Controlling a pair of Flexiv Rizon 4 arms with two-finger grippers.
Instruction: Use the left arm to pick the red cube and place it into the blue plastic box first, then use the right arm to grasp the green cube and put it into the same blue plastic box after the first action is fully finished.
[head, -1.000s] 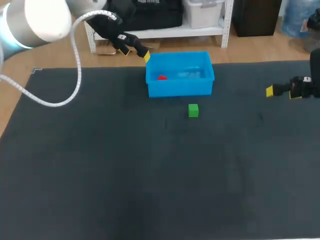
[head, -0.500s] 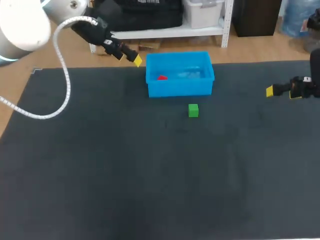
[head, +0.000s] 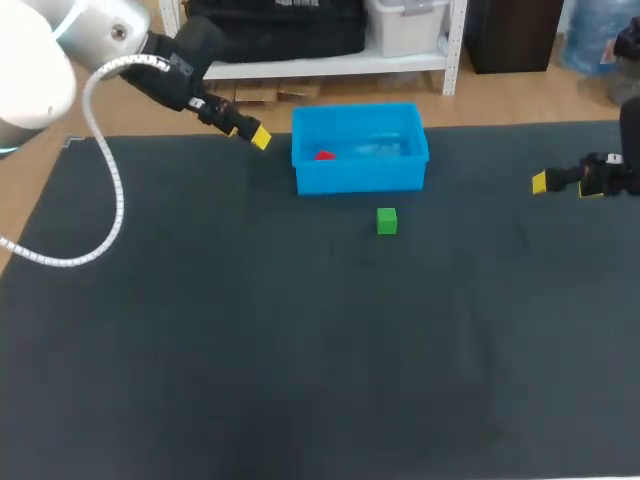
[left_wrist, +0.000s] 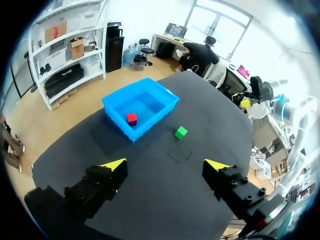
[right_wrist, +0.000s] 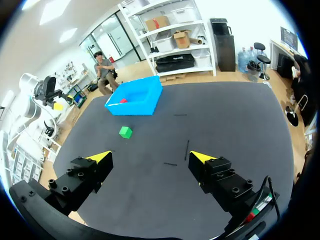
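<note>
The red cube lies inside the blue plastic box near its left wall; the left wrist view shows the red cube in the blue box well ahead of my fingers. The green cube sits on the mat just in front of the box, also in view as the green cube. My left gripper hangs open and empty to the left of the box. My right gripper stays open and empty at the table's right side, far from the green cube.
The dark mat covers the table, with its far edge just behind the box. Small dark marks are on the mat ahead of the right gripper.
My left arm has drawn back leftward, away from above the box's left rim. The red cube stays in the box. The right arm has not moved.
</note>
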